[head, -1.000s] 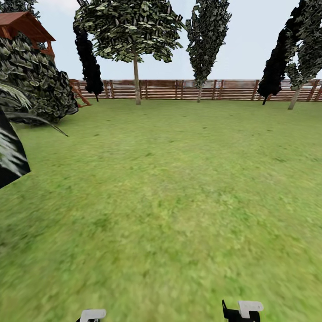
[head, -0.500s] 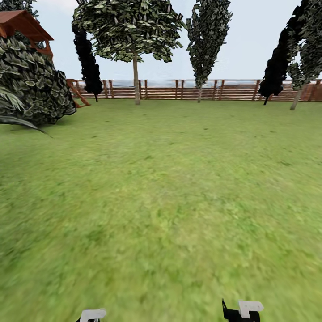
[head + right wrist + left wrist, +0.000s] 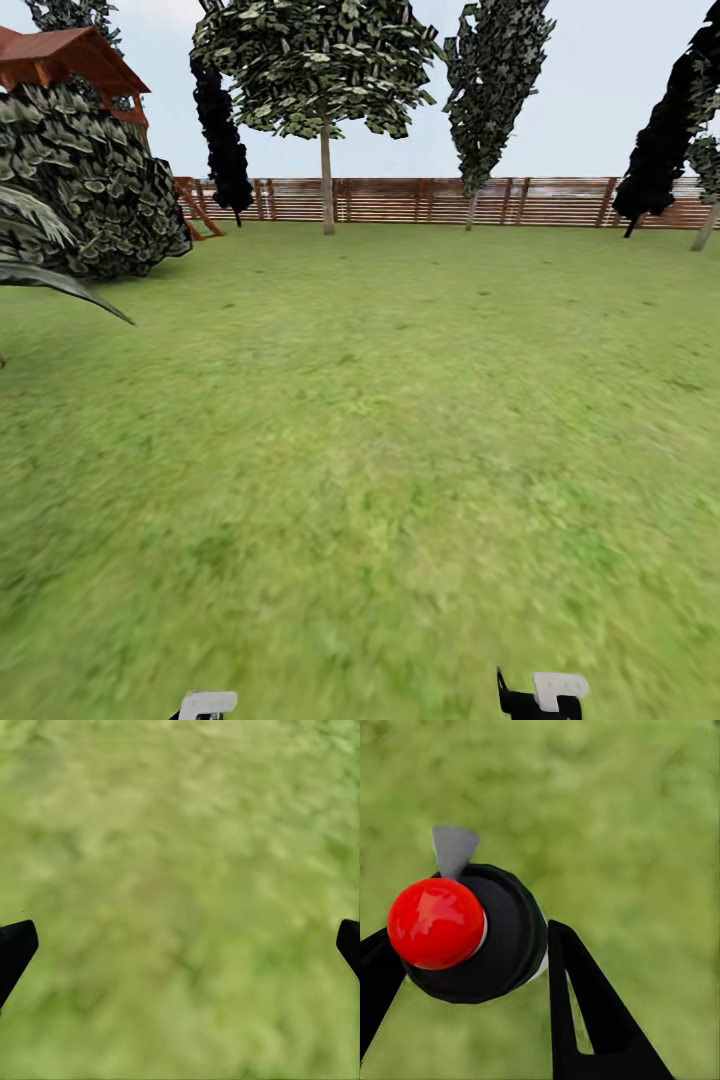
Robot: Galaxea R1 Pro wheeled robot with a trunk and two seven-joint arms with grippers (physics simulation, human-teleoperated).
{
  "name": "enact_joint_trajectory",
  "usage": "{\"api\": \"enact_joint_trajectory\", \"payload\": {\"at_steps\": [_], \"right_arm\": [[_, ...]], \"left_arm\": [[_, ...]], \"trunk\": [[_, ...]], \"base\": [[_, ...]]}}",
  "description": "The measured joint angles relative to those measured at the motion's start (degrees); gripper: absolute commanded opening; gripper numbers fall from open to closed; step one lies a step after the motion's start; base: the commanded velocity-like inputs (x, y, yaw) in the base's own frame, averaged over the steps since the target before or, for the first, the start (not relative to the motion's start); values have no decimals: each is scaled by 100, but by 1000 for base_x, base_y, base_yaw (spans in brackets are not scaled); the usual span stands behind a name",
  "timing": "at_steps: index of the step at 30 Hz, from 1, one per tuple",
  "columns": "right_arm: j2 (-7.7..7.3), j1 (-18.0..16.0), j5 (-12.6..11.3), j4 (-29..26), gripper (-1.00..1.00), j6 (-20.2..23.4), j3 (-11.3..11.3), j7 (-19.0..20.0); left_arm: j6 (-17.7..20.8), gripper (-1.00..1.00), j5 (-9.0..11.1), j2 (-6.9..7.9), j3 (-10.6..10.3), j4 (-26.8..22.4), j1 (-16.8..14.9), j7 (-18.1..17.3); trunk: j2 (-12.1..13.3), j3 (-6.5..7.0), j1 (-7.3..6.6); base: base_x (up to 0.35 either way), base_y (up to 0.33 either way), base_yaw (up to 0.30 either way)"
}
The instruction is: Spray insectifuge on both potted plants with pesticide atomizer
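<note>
Head view has panned left since a second ago: fence (image 3: pixel 440 200) and trees shifted right, so I am turning to search. Left end effector (image 3: pixel 472 967) grips the pesticide atomizer (image 3: pixel 472 934); right end effector (image 3: pixel 180 945) spread wide over lawn (image 3: pixel 400 450).

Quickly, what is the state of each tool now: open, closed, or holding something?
Left tool: closed on a round dark-ended bottle with a red knob, seemingly the pesticide atomizer.
Right tool: open, holding nothing, above green lawn.
</note>
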Motion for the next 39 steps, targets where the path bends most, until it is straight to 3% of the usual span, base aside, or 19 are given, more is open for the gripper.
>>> {"api": "enact_joint_trajectory", "payload": {"at_steps": [28,39], "right_arm": [[0,0,0,0,100,0,5,2],[-11,0,0,0,100,-1,-4,4]], "left_arm": [[0,-100,30,56,8,0,-1,2],[8,-100,35,122,14,-9,-1,8]], "trunk": [[0,0,0],[0,0,0]], "base": [[340,-4,2],[339,-97,145]]}}
